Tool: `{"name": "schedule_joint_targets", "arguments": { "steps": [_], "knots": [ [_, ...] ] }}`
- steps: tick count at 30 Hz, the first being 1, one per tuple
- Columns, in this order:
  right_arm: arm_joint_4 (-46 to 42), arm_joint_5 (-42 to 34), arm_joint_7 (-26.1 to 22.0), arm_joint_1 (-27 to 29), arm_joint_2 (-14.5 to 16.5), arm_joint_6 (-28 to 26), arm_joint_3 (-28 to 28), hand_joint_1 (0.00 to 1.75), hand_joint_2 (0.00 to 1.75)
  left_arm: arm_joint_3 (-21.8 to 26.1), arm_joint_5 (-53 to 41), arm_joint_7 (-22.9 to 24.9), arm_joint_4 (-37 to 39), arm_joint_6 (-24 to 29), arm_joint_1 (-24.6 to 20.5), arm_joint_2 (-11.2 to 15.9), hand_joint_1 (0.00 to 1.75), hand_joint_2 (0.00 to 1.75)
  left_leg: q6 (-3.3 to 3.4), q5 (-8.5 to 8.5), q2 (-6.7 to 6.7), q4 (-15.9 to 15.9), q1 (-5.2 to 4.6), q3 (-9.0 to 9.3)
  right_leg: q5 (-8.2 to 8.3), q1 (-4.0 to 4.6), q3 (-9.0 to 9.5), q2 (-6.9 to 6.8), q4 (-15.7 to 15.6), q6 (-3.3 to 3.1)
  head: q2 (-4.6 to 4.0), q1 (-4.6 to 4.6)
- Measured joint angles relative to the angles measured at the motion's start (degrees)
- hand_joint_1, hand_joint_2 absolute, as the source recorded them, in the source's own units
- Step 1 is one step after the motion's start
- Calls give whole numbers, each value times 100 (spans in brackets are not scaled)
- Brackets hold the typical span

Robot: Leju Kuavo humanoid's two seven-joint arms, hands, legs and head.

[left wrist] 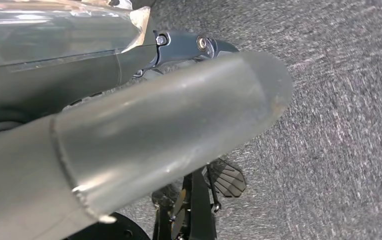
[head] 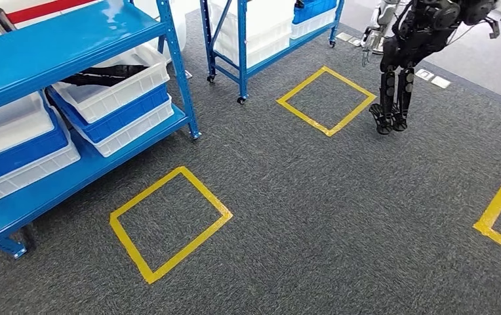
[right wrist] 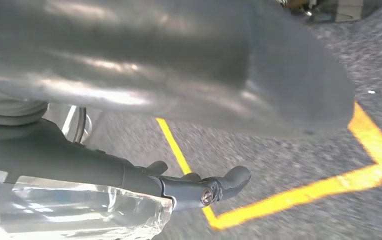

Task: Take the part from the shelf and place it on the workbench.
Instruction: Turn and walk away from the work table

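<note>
A black part (head: pixel 103 73) lies in a white bin (head: pixel 113 92) on the bottom level of the blue shelf (head: pixel 71 39) at the left of the head view. In the left wrist view my left hand (left wrist: pixel 179 100) hangs over grey carpet, its thick grey thumb across the picture and a dark finger (left wrist: pixel 199 46) stretched out, with nothing in it. My right hand (right wrist: pixel 204 70) likewise hangs above the carpet beside a yellow tape line (right wrist: pixel 299 192). Its dark fingers (right wrist: pixel 219 185) are straight and hold nothing.
White and blue bins (head: pixel 18 147) are stacked on the shelf's bottom level. A second blue rack (head: pixel 261 33) stands farther back. Yellow tape squares (head: pixel 169 220) mark the grey carpet. Another dark humanoid robot (head: pixel 405 59) stands at the far right.
</note>
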Motion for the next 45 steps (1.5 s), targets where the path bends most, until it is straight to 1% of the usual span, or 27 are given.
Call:
{"name": "schedule_joint_targets", "arguments": {
  "steps": [1,3,4,5,7,9,10,11,12,14,16,18,19,20,21,23,25,26,27,29,30,32,34,36,38,43,45],
  "knots": [
    [3,15,16,-4,-1,0,4,0,0,0,1,2,0,2,0,0,0,0,-37,-2,-44,13,-2,-18,20,8,19,31,-69,-36,0,-3],
    [4,31,38,-24,-2,0,20,0,0,0,1,5,0,4,12,1,0,0,-104,17,-125,13,20,-53,44,30,39,-67,-71,-129,0,-14],
    [4,33,46,-32,-2,0,28,0,0,0,0,7,0,4,19,1,0,0,-131,3,-75,38,32,-76,63,28,55,-123,-79,-170,0,-15],
    [4,35,49,-35,-2,0,35,0,0,0,-1,7,1,5,22,1,0,0,-155,-63,47,138,35,-128,80,21,65,-183,-91,-215,0,-30],
    [5,40,54,-20,2,0,40,0,0,0,-2,8,2,5,12,1,0,0,-193,-388,394,708,35,-390,86,37,59,-320,-103,-284,0,-59],
    [7,44,56,-2,3,0,43,0,0,0,-4,8,2,4,8,0,0,0,-219,-721,541,1480,41,-761,73,81,49,-470,-101,-329,0,-71],
    [8,45,62,1,1,0,44,0,0,0,-5,8,2,4,12,0,0,0,-221,-761,557,1683,43,-861,67,98,46,-542,-101,-343,0,-71],
    [9,47,71,0,0,1,47,0,0,0,-5,8,2,4,18,0,0,0,-213,-694,567,1666,43,-850,63,111,46,-606,-100,-354,0,-72],
    [9,51,81,-4,1,1,52,0,0,0,-5,8,2,4,21,1,0,0,-192,-542,593,1430,39,-723,57,121,52,-665,-101,-362,0,-72],
    [9,55,101,-12,7,1,68,0,0,0,-6,8,1,4,13,4,0,0,-108,-215,774,627,3,-282,42,151,78,-772,-100,-364,0,-71],
    [9,57,111,-20,17,-2,81,0,0,0,-7,7,0,4,-8,7,0,0,-26,-94,928,134,-54,-31,25,179,97,-868,-101,-338,0,-62],
    [8,61,112,-31,31,-9,85,0,0,0,-8,7,0,7,-16,9,0,0,29,-84,866,60,-88,-27,21,184,118,-964,-122,-293,0,-57],
    [6,65,107,-38,37,-14,86,0,0,0,-9,8,1,8,-11,8,0,0,56,-49,808,11,-71,-5,12,180,122,-953,-117,-266,0,-60],
    [4,75,97,-37,39,-24,87,0,0,0,-9,8,1,10,-9,7,0,0,83,-8,750,-47,-52,21,-33,180,104,-858,-58,-251,0,-53],
    [3,87,86,-31,39,-37,89,0,0,0,-9,8,1,13,-12,5,0,0,108,36,690,-105,-29,40,-136,178,32,-721,119,-249,0,-46],
    [3,113,66,-5,28,-62,93,0,0,0,-9,8,2,16,-27,1,0,0,131,78,573,-145,-6,37,-463,144,-281,-438,801,-278,0,-31],
    [4,140,61,16,19,-97,96,0,0,0,-8,8,2,17,-28,-1,0,0,127,89,440,-138,1,19,-680,103,-583,-370,1434,-250,0,-28],
    [5,159,58,25,13,-126,101,0,0,0,-7,8,2,17,-22,-3,0,0,120,89,380,-131,9,19,-652,81,-613,-361,1481,-195,0,-26],
    [5,172,54,29,6,-162,105,0,0,1,-4,6,2,17,-15,-6,0,0,106,85,327,-119,22,23,-527,55,-534,-359,1293,-120,0,-24],
    [7,158,46,29,-4,-221,113,0,0,1,-2,-7,2,14,-4,-8,0,0,42,47,250,-54,40,14,-176,-6,-202,-318,516,29,0,-10],
    [7,138,46,24,-4,-237,113,0,0,1,-2,-17,2,13,-3,-6,0,0,-5,17,224,-4,38,-5,-56,-19,-83,-285,206,44,0,3],
    [9,103,43,17,3,-252,112,0,0,0,-5,-40,1,8,-2,5,0,0,-56,-32,204,66,19,-44,15,-31,-13,-233,-22,-26,0,12],
    [9,80,32,13,13,-271,111,0,0,0,-8,-57,0,5,0,11,0,0,25,-28,207,72,19,-56,34,-29,2,-236,-35,-93,0,-4],
    [9,66,-7,22,23,-283,110,0,87,1,-8,-68,1,4,1,14,0,0,119,-3,211,62,27,-52,44,-8,15,-237,-34,-109,0,-10],
    [9,64,-67,25,25,-284,110,0,175,2,-4,-85,2,4,0,14,0,0,138,7,213,46,34,-38,46,9,16,-235,-34,-118,0,-12],
    [9,83,-158,7,22,-265,110,0,175,2,25,-133,2,3,-2,14,0,0,140,9,223,20,45,-20,31,44,20,-235,-31,-166,0,-12],
    [9,87,-167,2,19,-244,110,0,175,2,30,-139,2,1,-2,14,0,0,114,4,230,16,51,-20,29,56,19,-235,-30,-170,0,-11]
  ]
}}
